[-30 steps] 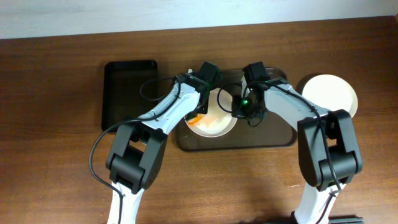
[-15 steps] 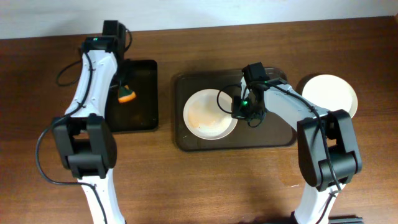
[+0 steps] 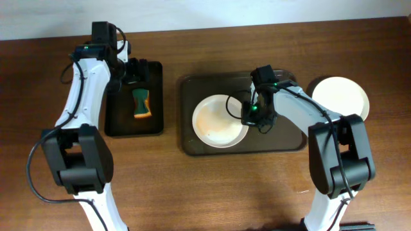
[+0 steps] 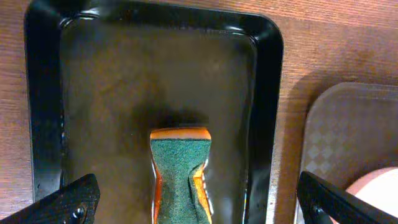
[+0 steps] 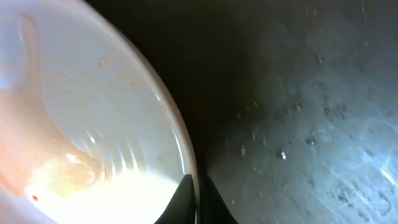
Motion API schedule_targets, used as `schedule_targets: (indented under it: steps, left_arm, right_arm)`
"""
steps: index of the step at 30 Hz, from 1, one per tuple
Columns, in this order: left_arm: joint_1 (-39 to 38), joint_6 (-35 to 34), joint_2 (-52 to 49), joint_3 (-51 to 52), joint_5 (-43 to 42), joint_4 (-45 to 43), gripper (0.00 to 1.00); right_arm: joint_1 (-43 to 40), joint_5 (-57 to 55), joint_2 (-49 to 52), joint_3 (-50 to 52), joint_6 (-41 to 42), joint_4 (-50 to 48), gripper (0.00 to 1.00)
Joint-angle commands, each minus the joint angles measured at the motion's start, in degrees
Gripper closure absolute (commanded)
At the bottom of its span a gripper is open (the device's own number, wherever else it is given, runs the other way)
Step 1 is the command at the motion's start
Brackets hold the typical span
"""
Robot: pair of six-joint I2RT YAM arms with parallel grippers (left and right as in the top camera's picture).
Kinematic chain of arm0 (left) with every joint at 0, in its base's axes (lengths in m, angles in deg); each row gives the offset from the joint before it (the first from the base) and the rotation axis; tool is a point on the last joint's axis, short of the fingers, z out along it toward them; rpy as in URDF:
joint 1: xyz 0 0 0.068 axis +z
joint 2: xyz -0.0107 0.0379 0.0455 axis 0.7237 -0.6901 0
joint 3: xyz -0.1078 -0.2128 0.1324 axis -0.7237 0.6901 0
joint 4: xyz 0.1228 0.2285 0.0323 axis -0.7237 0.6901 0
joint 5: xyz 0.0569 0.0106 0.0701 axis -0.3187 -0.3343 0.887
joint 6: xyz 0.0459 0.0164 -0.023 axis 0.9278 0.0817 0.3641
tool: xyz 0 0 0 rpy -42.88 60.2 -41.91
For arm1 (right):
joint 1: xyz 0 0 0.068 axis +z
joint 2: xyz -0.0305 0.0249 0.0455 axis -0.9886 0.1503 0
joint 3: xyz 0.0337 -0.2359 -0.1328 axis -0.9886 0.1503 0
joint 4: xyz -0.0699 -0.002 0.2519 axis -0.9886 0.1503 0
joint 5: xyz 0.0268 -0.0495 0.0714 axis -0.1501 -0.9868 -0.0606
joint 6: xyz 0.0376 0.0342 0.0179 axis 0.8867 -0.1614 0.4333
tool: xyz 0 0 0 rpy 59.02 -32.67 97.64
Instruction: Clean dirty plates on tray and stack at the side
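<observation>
The right gripper (image 5: 197,199) is seen clamped on the rim of the smeared plate (image 3: 218,122), which sits at the centre of the overhead frame on the brown tray (image 3: 289,142). Only a thin edge is pinched, so a slip or tilt may be expected if the plate is lifted quickly. Orange residue is visible, and the clean plate (image 3: 341,96) at right could be soiled by stacking. At upper left, the left gripper (image 3: 136,70) is spread apart above the sponge (image 3: 141,104), which lies in the black tray (image 3: 122,125).
</observation>
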Motion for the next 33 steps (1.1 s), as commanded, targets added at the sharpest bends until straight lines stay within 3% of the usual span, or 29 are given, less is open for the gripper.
schedule_targets:
  steps: [1,4,8,13,17,20,23,26,28,30,33]
  left_arm:
    - [0.3,0.5,1.0,-0.5,-0.8,0.2,0.0]
    - [0.4,0.5,1.0,-0.5,-0.8,0.2,0.0]
    - [0.4,0.5,1.0,-0.5,-0.8,0.2,0.0]
    - [0.4,0.5,1.0,-0.5,-0.8,0.2,0.0]
    - [0.4,0.5,1.0,-0.5,-0.8,0.2,0.0]
    - [0.4,0.5,1.0,-0.5,-0.8,0.2,0.0]
    - [0.4,0.5,1.0,-0.5,-0.8,0.2,0.0]
    - [0.6,0.5,1.0,-0.5,-0.8,0.2,0.0]
    - [0.6,0.5,1.0,-0.5,-0.8,0.2,0.0]
    - [0.6,0.5,1.0,-0.5,-0.8,0.2,0.0]
    - [0.6,0.5,1.0,-0.5,-0.8,0.2,0.0]
  right_arm:
    - [-0.3,-6.4,-7.2,-1.0,-0.5,2.5,0.96]
    - [2.2,-18.9,-14.3,-3.2,-0.3,7.7,0.96]
    - [10.2,-36.3,-16.3,-11.0,-0.3,12.9,0.96]
    - [26.4,-69.4,-16.2,-13.9,-0.3,12.5,0.96]
    - [32.6,-84.2,-16.2,-13.9,-5.7,12.2,0.96]
    - [33.2,-79.2,-16.2,-13.8,-5.2,9.6,0.96]
    - [29.0,-67.1,-16.1,-13.2,4.1,9.0,0.96]
    - [14.4,-35.9,-16.1,-11.0,12.7,8.9,0.96]
    - [4.3,-20.9,-16.0,-9.0,12.7,8.7,0.96]
    - [-1.4,-15.1,-15.9,-5.7,12.6,6.8,0.96]
    - [-4.2,-10.6,-15.9,5.5,12.6,-5.3,0.96]
